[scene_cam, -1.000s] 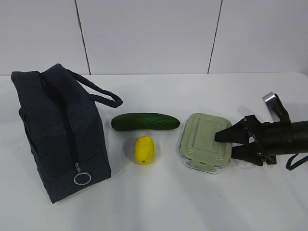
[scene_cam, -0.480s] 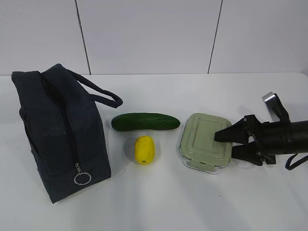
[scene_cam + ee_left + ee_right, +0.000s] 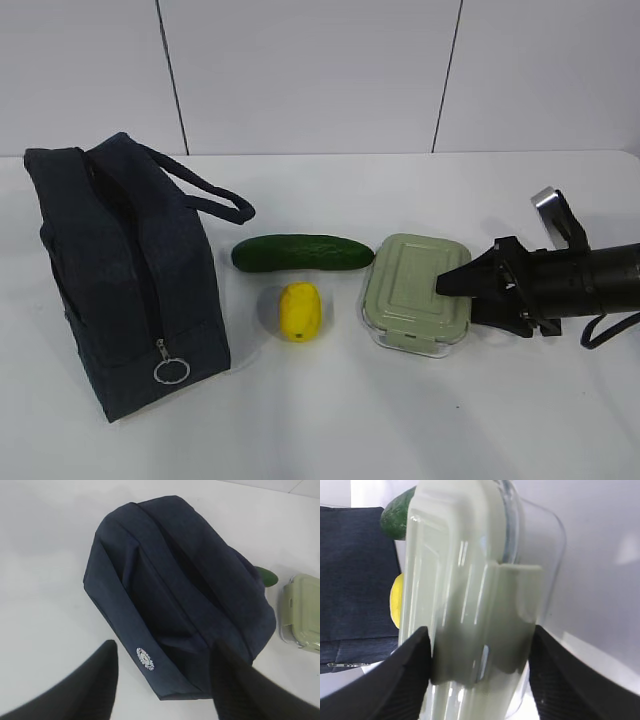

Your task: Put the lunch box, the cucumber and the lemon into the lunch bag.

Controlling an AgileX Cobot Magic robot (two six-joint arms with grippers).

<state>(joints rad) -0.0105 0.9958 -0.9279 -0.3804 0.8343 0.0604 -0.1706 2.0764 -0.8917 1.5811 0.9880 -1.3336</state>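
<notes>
The lunch box (image 3: pixel 415 290), glass with a sage-green lid, lies right of centre on the white table. My right gripper (image 3: pixel 455 300) comes in from the right and is shut on its right end, one finger on the lid and one on the glass underside; in the right wrist view the lunch box (image 3: pixel 470 580) fills the gap between the fingers of my right gripper (image 3: pixel 479 635). The cucumber (image 3: pixel 300 252) and the lemon (image 3: pixel 299 310) lie between the box and the navy lunch bag (image 3: pixel 120 270). My left gripper (image 3: pixel 165 647) is open and hovers over the lunch bag (image 3: pixel 175 590).
The bag's zipper runs down its near end to a silver ring pull (image 3: pixel 171 371). One bag handle (image 3: pixel 210 190) loops out toward the cucumber. A white wall stands behind the table. The left arm does not show in the exterior view.
My right gripper has closed on the lunch box and pushed a little to the left; the box has shifted left toward the cucumber with it.
</notes>
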